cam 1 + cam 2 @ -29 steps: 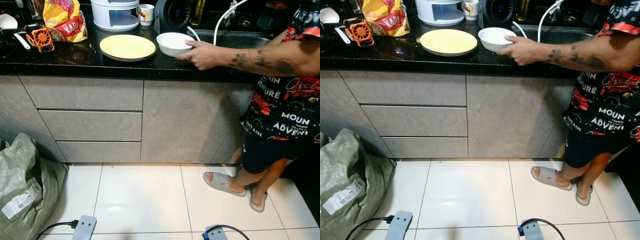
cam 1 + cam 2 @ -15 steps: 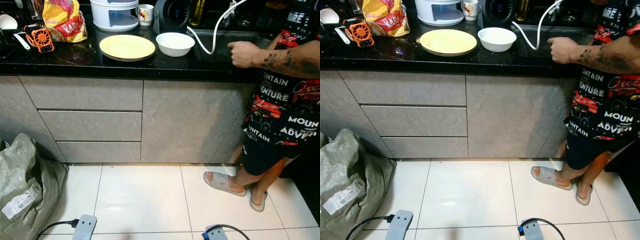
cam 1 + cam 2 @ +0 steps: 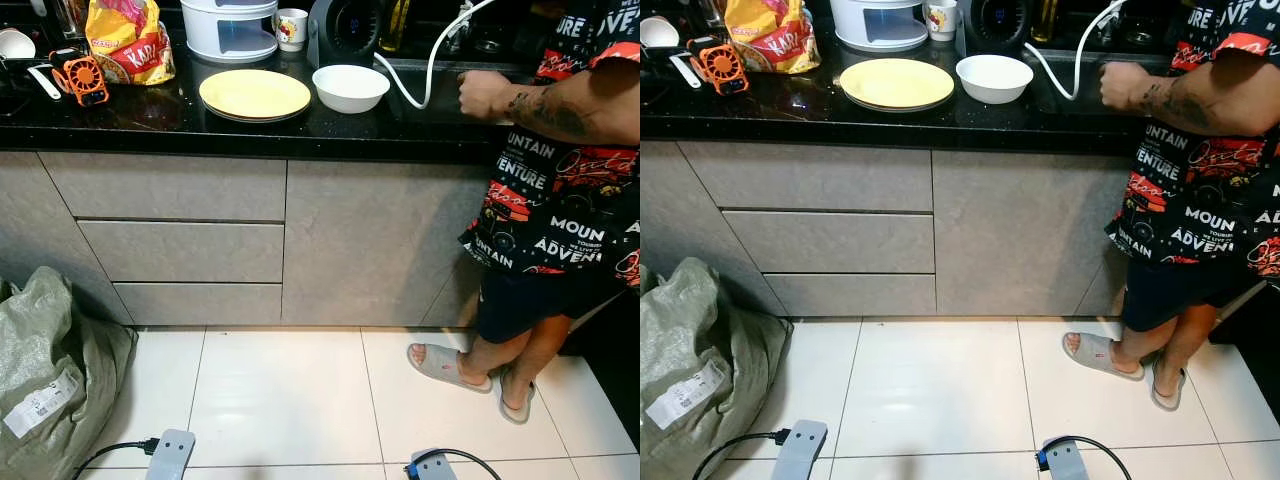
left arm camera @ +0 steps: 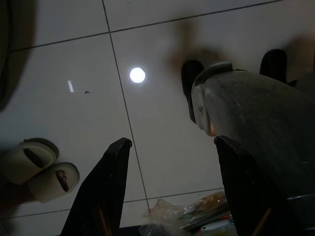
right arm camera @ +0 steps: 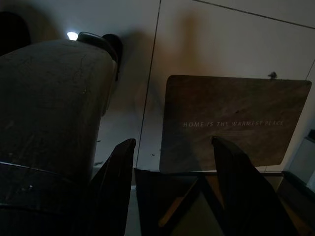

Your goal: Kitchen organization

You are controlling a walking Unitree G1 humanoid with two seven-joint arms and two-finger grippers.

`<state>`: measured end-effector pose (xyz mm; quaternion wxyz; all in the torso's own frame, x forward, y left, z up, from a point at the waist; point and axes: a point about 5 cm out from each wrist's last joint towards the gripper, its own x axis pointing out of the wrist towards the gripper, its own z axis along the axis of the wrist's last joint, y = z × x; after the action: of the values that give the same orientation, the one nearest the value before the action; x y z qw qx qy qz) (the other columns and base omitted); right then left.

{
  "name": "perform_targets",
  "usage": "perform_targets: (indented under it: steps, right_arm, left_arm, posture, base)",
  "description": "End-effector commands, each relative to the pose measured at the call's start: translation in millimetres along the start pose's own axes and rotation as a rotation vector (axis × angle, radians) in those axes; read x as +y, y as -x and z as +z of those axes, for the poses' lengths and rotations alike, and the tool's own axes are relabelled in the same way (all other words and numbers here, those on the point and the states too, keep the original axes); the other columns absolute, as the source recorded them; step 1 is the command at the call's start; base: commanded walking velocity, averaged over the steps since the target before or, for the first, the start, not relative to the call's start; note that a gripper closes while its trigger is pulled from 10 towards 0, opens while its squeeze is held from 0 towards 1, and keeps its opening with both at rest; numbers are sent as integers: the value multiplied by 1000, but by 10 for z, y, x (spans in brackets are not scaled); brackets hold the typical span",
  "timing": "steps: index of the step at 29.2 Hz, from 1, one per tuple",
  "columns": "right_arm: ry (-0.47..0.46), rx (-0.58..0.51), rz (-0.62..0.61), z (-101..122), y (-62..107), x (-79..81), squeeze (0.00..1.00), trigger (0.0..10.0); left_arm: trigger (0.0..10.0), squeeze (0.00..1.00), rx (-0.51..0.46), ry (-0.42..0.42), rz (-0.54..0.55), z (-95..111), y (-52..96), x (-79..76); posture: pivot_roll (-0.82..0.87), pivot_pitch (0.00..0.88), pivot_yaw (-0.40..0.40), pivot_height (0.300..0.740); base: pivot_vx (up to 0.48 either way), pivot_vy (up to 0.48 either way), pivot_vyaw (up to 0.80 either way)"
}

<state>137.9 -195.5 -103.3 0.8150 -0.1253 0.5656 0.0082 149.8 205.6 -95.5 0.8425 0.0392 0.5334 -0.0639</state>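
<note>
You are facing a black countertop (image 3: 150, 115) above grey drawers (image 3: 180, 250), with white floor tiles (image 3: 280, 400) between you and it. A yellow plate (image 3: 254, 94) lies flat on the counter, and a white bowl (image 3: 350, 87) stands just beside it on the sink side, the two close but apart. Behind the plate you see a white appliance (image 3: 230, 28) and a small mug (image 3: 292, 28); toward your left are a yellow and red snack bag (image 3: 127, 40) and an orange handheld fan (image 3: 80, 77). A person in a printed black shirt (image 3: 570, 190) and grey slippers (image 3: 442, 366) stands at the sink (image 3: 440, 80) on your right, one hand (image 3: 482, 94) raised over the basin near a white hose (image 3: 425, 70). A green sack (image 3: 50, 380) slumps on the floor at your left. Your left gripper (image 4: 170, 157) hangs idle over the tiles with its two fingers spread wide and nothing between them; a person's slippered feet stand on the floor to one side of it. Your right gripper (image 5: 170, 162) hangs the same way, fingers parted and empty, above a brown doormat (image 5: 231, 125) with pale lettering.
</note>
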Motion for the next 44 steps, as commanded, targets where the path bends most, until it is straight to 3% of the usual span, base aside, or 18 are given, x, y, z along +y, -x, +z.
perform_targets:
  steps: [1,9,10,13,20,25,44]
  right_arm:
    - [-11,22,0,-50,2,-8,0,10000]
    - [-17,25,-2,-60,2,-20,0,10000]
    - [-19,26,-3,-65,2,-24,0,10000]
    - [-20,27,-4,-73,3,-29,0,10000]
    - [-27,29,-6,-83,4,-35,0,10000]
    - [-29,31,-7,-84,4,-37,0,10000]
    - [-28,29,-3,-69,3,-29,0,10000]
  left_arm:
    - [10000,0,29,-32,-22,-26,-15,-76]
    - [10000,0,24,-132,-64,114,-63,-264]
    - [10000,0,25,-188,-88,151,-78,-352]
    - [10000,0,30,-245,-113,173,-89,-432]
    - [10000,0,31,-286,-146,241,-105,-563]
    - [10000,0,51,-297,-139,126,-85,-449]
    - [10000,0,69,-325,-160,114,-79,-426]
  posture:
    - [30,74,-16,740]
    - [19,73,-13,740]
    - [15,76,-10,740]
    - [9,77,-9,740]
    - [0,81,-5,740]
    - [0,82,-3,740]
    - [2,81,-3,740]
  base:
    - [0,0,0]
    - [0,0,0]
    - [0,0,0]
    - [0,0,0]
    - [0,0,0]
    - [0,0,0]
    - [0,0,0]
